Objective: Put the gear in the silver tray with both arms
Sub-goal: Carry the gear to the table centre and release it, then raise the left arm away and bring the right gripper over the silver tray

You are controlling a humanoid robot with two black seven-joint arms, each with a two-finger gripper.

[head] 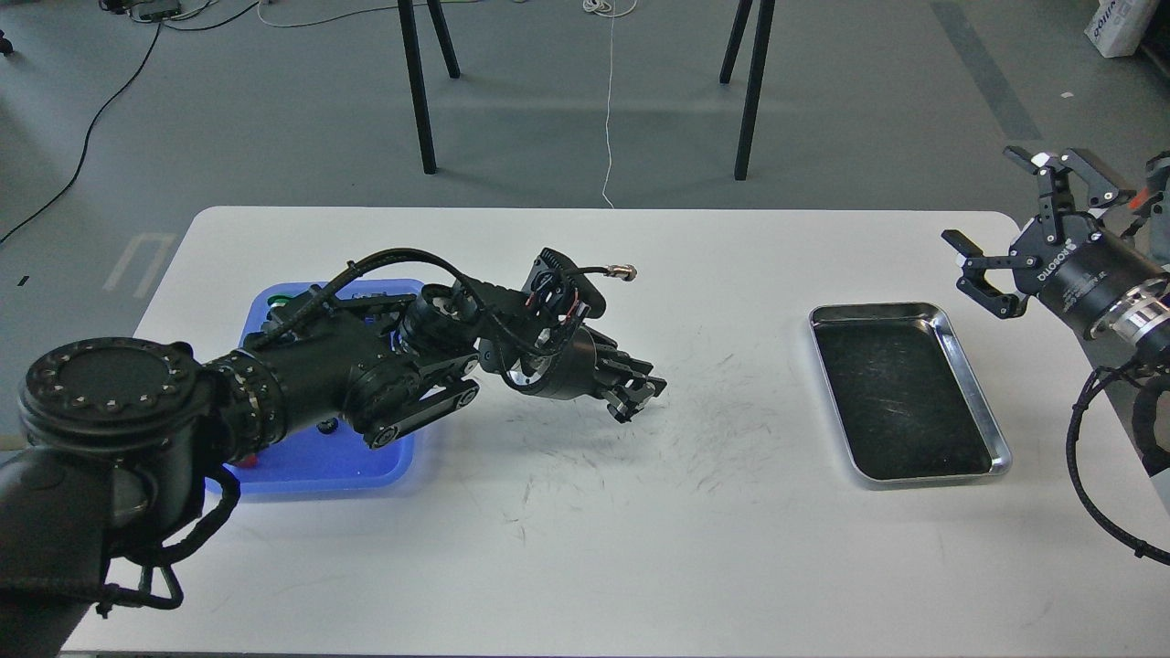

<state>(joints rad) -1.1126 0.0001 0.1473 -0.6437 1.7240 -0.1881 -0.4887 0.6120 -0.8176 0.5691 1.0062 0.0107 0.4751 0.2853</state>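
White rectangular table (585, 548) with rounded corners, matte top, covered mid-surface with dark scuff marks (640, 429). Blue plastic tray (366, 461) at table left, mostly hidden under the black left arm (302, 384), which crosses over it; its contents cannot be made out past the arm. Left gripper (635, 397) hangs over the bare scuffed tabletop just right of the blue tray, pointing right and down; fingers look close together, dark on dark, cannot tell whether they clamp anything. The gear is not visible as a separate item; cannot tell if it sits between those fingers. A black cable with a metal connector (623, 270) sticks out above the left wrist.

Shallow rectangular shiny silver tray (973, 393) with rounded corners, raised rim, dark scratched bottom, lies at table right, well apart from the left gripper, nothing between them but bare table. Right gripper (1001, 233) is near the table's far right corner, beyond the silver tray, fingers spread wide apart, holding nothing. Black corrugated cable (1092, 475) loops at right edge.

Behind the table: grey floor, black metal legs (416, 82), a white cord (610, 91), and black floor cables (82, 146).
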